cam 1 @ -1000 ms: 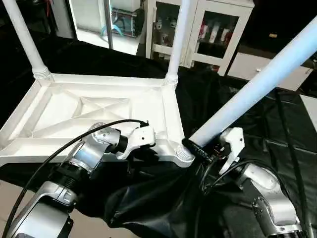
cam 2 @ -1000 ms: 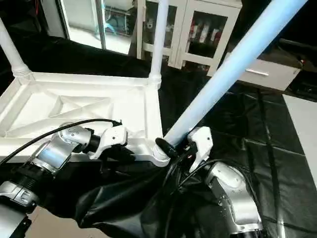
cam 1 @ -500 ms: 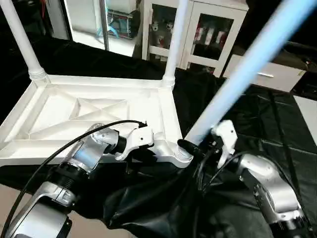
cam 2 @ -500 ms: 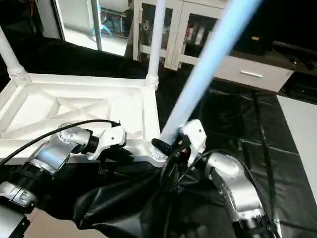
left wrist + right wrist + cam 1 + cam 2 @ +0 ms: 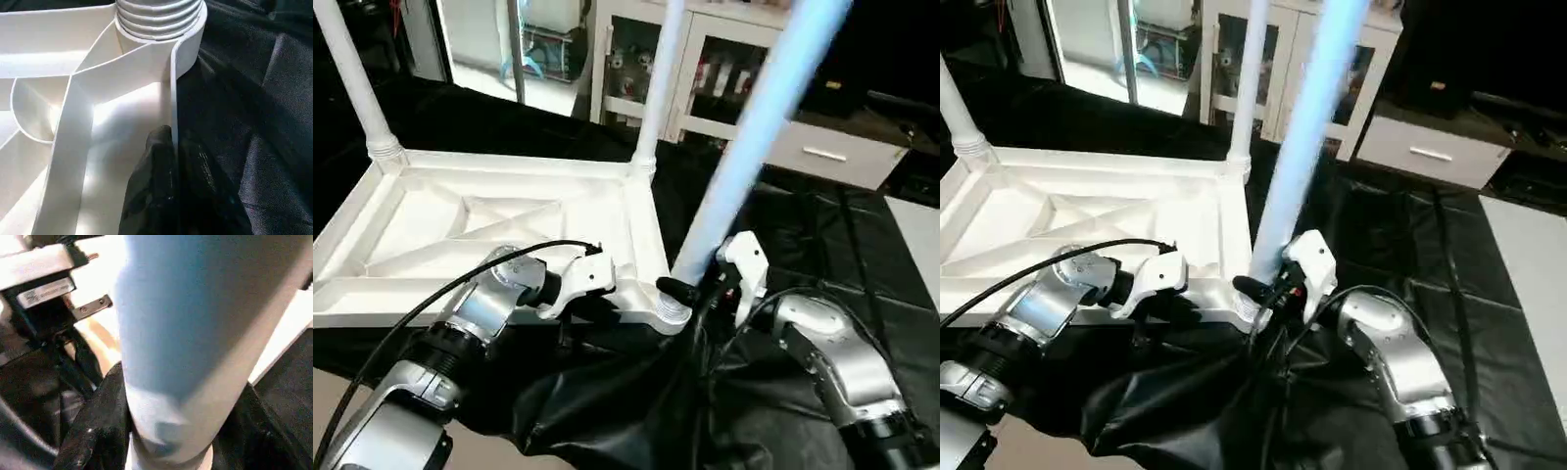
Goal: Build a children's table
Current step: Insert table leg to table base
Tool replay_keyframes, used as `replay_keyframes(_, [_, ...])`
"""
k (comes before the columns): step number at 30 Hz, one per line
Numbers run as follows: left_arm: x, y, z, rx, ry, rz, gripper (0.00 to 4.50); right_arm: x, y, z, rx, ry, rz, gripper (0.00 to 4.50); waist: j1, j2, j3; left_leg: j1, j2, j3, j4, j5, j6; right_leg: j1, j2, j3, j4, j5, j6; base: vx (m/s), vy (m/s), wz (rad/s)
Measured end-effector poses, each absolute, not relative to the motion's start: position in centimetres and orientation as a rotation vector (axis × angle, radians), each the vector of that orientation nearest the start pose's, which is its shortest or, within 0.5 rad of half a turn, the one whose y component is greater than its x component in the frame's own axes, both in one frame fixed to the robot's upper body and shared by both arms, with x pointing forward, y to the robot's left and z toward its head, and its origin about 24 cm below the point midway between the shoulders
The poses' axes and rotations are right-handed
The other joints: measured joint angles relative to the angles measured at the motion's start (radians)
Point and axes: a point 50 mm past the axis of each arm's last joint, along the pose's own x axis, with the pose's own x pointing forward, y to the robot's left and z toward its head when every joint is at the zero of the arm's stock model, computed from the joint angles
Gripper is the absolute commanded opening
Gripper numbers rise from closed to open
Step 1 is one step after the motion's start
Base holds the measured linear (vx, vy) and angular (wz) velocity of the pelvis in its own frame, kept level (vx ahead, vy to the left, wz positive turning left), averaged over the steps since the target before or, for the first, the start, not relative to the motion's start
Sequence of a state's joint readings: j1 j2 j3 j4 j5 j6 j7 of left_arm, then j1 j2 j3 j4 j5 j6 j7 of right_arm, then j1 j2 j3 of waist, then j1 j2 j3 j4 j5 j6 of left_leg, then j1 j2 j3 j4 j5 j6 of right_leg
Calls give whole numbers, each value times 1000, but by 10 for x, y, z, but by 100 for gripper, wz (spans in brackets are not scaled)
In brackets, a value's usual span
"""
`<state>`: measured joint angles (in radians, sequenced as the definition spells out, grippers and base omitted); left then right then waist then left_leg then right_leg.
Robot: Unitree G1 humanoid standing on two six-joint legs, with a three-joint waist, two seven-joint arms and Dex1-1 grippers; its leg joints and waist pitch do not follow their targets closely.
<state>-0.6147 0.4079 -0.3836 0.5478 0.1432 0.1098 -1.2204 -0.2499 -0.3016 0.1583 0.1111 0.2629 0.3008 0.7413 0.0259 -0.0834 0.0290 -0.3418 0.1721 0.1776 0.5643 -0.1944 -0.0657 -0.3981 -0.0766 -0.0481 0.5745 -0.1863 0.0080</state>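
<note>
Lying upside-down: ribbed tabletop (image 5: 499, 211); left jaws pinch rim; right jaws clamp tilted leg (image 5: 749, 137) at socket.

White glass-door cabinets (image 5: 705, 73) behind black-draped table (image 5: 862, 255)

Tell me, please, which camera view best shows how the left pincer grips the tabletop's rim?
The left wrist view: its black fingers close on the thin upright rim of the tabletop, near the ribbed corner socket. The head views show the left pincer from the side at the near edge, with the contact hidden beneath its white housing.
</note>
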Motion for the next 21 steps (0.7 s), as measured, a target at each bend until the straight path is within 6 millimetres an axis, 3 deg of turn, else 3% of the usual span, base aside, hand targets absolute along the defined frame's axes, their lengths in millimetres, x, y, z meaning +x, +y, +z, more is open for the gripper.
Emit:
replay_keyframes(2, [315,132,50,616,542,-1364,0,280,-127,50,6,235,892,185,-2,0,0,6,0,-4,0,-1,-2,2,0,-5,-5,-1,1,0,0,0])
replay_keyframes(6, [315,133,49,622,546,-1353,0,281,-127,47,3,238,884,185,-16,5,3,10,0,-23,-8,-1,-2,18,0,-27,-38,-2,1,0,0,0])
replay_keyframes(9, [315,133,49,622,547,-1353,0,281,-127,47,0,235,885,185,-24,5,3,10,-1,-24,-8,-2,-2,22,0,-27,-44,-2,1,0,0,0])
replay_keyframes(21, [315,133,49,624,545,-1354,0,280,-127,46,-8,218,884,185,-23,6,3,10,-1,-24,-10,-2,-2,22,0,-26,-45,-2,1,0,0,0])
